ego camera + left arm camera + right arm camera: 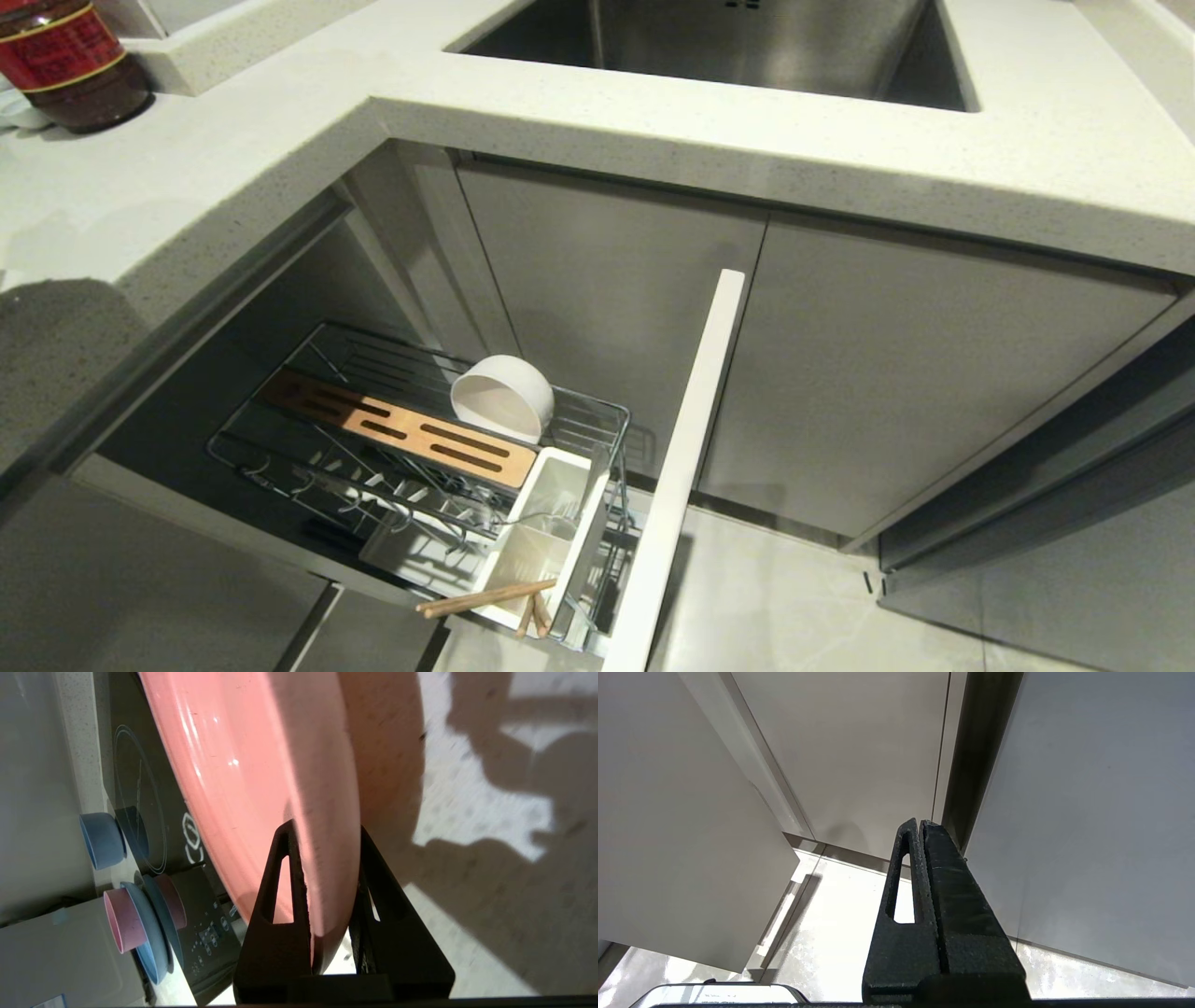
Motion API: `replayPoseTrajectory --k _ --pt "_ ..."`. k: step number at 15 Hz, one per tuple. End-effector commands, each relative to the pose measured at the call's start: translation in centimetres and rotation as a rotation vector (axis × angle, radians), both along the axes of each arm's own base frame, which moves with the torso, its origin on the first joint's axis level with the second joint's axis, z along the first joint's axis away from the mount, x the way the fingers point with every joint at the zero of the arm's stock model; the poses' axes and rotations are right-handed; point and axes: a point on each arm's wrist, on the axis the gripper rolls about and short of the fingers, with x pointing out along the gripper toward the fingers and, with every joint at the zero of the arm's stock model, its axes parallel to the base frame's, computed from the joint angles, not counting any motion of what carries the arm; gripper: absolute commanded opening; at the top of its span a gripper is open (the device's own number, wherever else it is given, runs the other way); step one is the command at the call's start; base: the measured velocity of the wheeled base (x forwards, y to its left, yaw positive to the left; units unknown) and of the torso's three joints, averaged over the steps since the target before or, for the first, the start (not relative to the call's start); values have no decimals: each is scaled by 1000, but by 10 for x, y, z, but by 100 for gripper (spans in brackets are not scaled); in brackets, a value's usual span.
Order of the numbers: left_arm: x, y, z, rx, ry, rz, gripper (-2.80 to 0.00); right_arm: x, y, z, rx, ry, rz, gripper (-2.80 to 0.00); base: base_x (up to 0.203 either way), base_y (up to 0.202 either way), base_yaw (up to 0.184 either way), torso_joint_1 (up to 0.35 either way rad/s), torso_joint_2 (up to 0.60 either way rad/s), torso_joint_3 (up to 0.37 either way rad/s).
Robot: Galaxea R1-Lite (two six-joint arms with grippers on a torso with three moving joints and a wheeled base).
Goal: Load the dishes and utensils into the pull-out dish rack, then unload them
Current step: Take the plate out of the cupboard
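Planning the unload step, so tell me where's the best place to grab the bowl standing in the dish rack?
Probably the bowl's upper rim, from above: it stands on edge in the pull-out dish rack, opening facing the wooden strip, so one jaw could slip inside, one outside.

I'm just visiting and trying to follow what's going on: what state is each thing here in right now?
pull-out dish rack: pulled out from under the counter.
bowl: in the rack, tipped on its side.
chopsticks: in the white cutlery caddy, ends sticking out.
pink plate: gripped by its rim, off the rack.
left gripper: shut on the plate.
right gripper: shut, empty, parked near the cabinet doors.
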Motion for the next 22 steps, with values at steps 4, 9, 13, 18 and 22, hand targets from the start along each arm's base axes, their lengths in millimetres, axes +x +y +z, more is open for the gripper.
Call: replayPoseTrajectory --k 4,9,13,18,22 --pt "10 0 -4 -1 20 3 -280 2 0 -7 0 27 0 -280 0 0 0 0 0 0" --pt "9 -2 5 -1 -95 -10 0 2 0 -7 0 26 0 -280 0 0 0 0 0 0" --pt "-12 -9 25 -15 -304 -67 0 2 0 -7 0 26 0 -280 0 0 0 0 0 0" --pt "-51 -15 52 -134 -626 -196 0 2 0 -7 0 26 0 -280 0 0 0 0 0 0" --pt "-68 -18 75 -469 -971 -397 -280 2 0 -7 0 26 0 -280 0 0 0 0 0 0"
